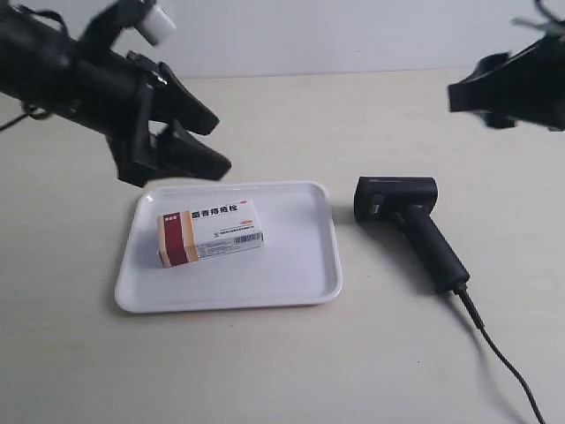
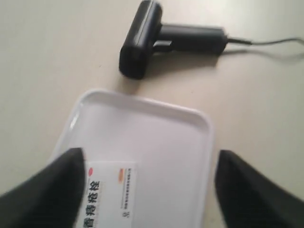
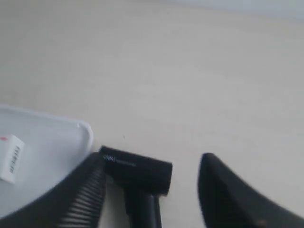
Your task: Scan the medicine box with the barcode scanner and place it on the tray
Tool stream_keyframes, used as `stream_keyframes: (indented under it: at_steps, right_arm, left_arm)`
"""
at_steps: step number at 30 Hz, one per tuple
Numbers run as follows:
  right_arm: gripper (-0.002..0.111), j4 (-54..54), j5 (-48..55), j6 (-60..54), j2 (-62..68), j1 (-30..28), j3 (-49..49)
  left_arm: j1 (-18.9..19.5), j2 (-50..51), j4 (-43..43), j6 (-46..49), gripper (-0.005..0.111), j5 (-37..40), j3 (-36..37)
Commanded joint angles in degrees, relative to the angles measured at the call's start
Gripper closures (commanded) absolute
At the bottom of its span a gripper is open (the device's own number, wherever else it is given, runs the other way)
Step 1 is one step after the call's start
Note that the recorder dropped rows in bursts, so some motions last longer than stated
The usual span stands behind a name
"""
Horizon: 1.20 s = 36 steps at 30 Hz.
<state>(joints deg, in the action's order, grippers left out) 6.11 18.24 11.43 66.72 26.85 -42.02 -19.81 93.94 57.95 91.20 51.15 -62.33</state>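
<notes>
The medicine box (image 1: 212,231) lies flat in the left half of the white tray (image 1: 305,265), barcode side facing the front. My left gripper (image 1: 221,143) hangs open above the tray's back left corner, apart from the box. In the left wrist view the box (image 2: 111,194) sits on the tray (image 2: 161,142) close to one finger of the open left gripper (image 2: 149,159). The barcode scanner (image 1: 410,221) lies on the table right of the tray. My right gripper (image 1: 468,93) is raised behind it, open. In the right wrist view the scanner (image 3: 137,173) lies below the open right gripper (image 3: 152,161).
The scanner's thin black cable (image 1: 503,362) trails from the handle toward the front right edge of the beige table. The left wrist view shows the scanner (image 2: 156,40) beyond the tray's far rim, with its cable (image 2: 266,42) running away from the tray.
</notes>
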Motion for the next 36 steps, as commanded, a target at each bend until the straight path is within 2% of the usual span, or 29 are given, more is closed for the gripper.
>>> stream_keyframes:
  at_steps: [1, 2, 7, 10, 18, 21, 25, 27, 29, 30, 31, 32, 34, 36]
  right_arm:
    - [0.098, -2.79, -3.00, 0.28, -16.63, -0.17, 6.82]
    - [0.108, -2.90, -4.78, 0.39, -19.68, -0.17, 8.84]
    - [0.108, -2.68, -11.15, 0.25, -35.76, -0.17, 22.22]
    - [0.108, -3.19, -10.49, 0.60, -43.39, -0.17, 27.17]
    - [0.108, -3.19, -8.70, 0.60, -53.97, -0.17, 29.71]
    - [0.108, -3.19, -9.74, 0.60, -55.55, -0.17, 29.71]
    - [0.108, -3.19, -9.74, 0.60, -56.07, -0.17, 29.71]
    - [0.108, -3.19, -9.74, 0.60, -56.07, -0.17, 29.71]
    - [0.108, -3.19, -9.74, 0.60, -56.07, -0.17, 29.71]
    - [0.108, -3.19, -9.74, 0.60, -56.07, -0.17, 29.71]
    - [0.108, -3.19, -9.74, 0.60, -56.07, -0.17, 29.71]
    - [0.108, -3.19, -9.74, 0.60, -56.07, -0.17, 29.71]
    - [0.108, -3.19, -9.74, 0.60, -56.07, -0.17, 29.71]
    - [0.108, -3.19, -9.74, 0.60, -56.07, -0.17, 29.71]
  left_arm:
    - [3.08, -8.04, 1.12, -5.89, 0.100, 9.10, 1.12]
    - [3.42, -9.31, 2.14, -5.63, 0.106, 8.76, 2.52]
    - [3.83, -18.01, 11.66, -5.21, 0.105, -5.54, 12.40]
    - [3.83, -24.69, 16.74, -4.55, 0.105, -12.08, 19.23]
    - [3.83, -44.22, 30.62, -1.06, 0.105, -30.31, 40.28]
    - [3.83, -50.46, 34.42, -1.56, 0.105, -29.75, 46.00]
    - [3.83, -56.69, 34.21, -1.56, 0.105, -23.64, 49.75]
    - [3.83, -59.53, 31.21, 0.32, 0.105, -22.05, 50.50]
    - [3.83, -61.57, 30.39, 2.19, 0.105, -26.23, 50.50]
    - [3.83, -63.36, 33.68, 1.95, 0.105, -32.97, 50.79]
    - [4.56, -65.84, 35.96, 1.95, 0.105, -37.81, 51.42]
    - [7.47, -71.28, 37.62, 1.67, 0.105, -43.19, 53.93]
    - [12.76, -80.19, 37.60, 1.50, 0.105, -46.94, 57.72]
    - [16.15, -87.29, 37.60, 1.50, 0.105, -48.20, 59.97]
